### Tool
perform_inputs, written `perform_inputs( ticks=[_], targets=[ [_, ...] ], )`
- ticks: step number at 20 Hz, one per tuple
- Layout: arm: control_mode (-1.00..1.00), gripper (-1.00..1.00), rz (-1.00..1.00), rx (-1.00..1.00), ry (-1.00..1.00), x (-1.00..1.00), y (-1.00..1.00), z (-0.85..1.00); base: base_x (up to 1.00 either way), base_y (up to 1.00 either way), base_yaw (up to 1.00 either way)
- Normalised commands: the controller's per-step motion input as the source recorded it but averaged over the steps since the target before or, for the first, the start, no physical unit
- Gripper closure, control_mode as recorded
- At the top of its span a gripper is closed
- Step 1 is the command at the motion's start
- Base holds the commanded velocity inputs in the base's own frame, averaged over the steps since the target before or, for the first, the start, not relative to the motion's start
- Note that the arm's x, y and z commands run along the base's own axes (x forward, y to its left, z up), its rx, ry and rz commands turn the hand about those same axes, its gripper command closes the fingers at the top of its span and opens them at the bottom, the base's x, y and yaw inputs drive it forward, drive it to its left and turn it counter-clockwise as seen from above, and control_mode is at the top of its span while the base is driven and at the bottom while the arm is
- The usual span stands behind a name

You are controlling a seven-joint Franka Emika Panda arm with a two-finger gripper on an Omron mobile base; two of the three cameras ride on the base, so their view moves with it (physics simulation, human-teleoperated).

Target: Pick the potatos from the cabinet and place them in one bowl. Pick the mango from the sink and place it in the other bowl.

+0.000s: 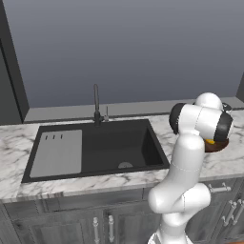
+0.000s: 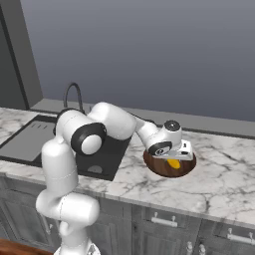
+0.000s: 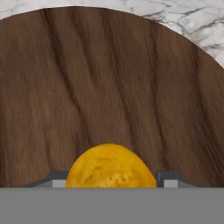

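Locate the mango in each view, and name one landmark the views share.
Left base view: a small yellow sliver of the mango at right, just under the arm's wrist, above the brown bowl.
Right base view: centre-right, in the bowl, under the gripper, mango at.
Hand view: bottom centre, between the fingertips, mango at.
Shared landmark: the brown bowl on the marble counter.

round dark reddish-brown wood-grain bowl [image 3: 109, 83]: inside seen close | small oval yellow-orange mango [image 3: 109, 168]: between the pincer [image 3: 109, 181] fingertips [image 3: 168, 183], over the bowl | white marble surface [image 3: 192, 22]: past bowl rim
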Motion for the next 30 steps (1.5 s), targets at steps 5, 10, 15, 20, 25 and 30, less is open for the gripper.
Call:
perform_inputs(
  ticks=[5, 10, 15, 20, 25, 30],
  targets=[
    [-1.00, 1.00, 0.00, 0.00, 0.01, 0.28, -0.14, -0.29, 0.00, 0.00, 0.00],
    [-1.00, -1.00, 0.00, 0.00, 0.00, 0.20, 0.00, -0.08, 0.00, 0.00, 0.00],
    [-1.00, -1.00, 0.00, 0.00, 0.00, 0.00, 0.00, 0.05, 0.00, 0.00, 0.00],
    [-1.00, -1.00, 0.03, 0.00, 0.00, 0.00, 0.00, 0.10, 0.00, 0.00, 0.00],
    [-1.00, -1.00, 0.03, 0.00, 0.00, -0.03, 0.07, 0.35, 0.00, 0.00, 0.00],
    [-1.00, -1.00, 0.03, 0.00, 0.00, -0.19, 0.35, 0.40, 0.00, 0.00, 0.00]
  ],
)
